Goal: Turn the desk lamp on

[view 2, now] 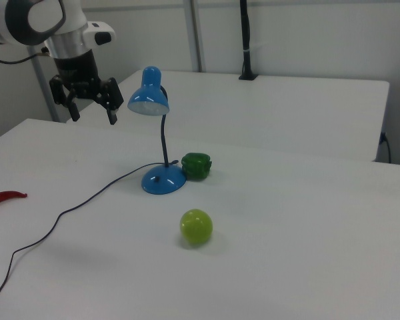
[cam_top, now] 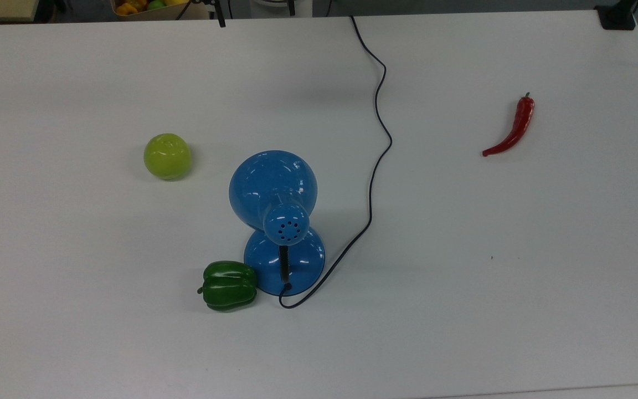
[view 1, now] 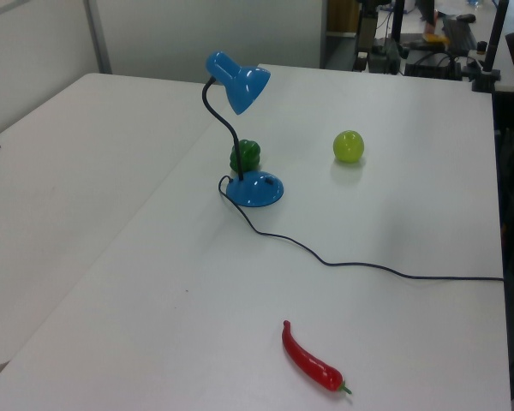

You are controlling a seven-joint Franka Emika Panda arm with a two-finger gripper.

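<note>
The desk lamp (cam_top: 272,188) stands near the middle of the white table (cam_top: 75,332), its glossy blue dome shade over the round blue base (cam_top: 302,260). The lamp (view 1: 240,86) has a curved black neck, and its black cord (cam_top: 377,138) runs off the table's far edge in the top view. In the right view the lamp (view 2: 149,97) has my gripper (view 2: 92,112) hanging in the air to its left, level with the shade and apart from it. The gripper is open and holds nothing. No pool of light shows under the shade.
A green bell pepper (cam_top: 229,285) sits against the lamp base. A yellow-green ball-like fruit (cam_top: 167,156) lies at the top view's left of the lamp. A red chili (cam_top: 513,130) lies far to the top view's right. A second table (view 1: 60,171) adjoins.
</note>
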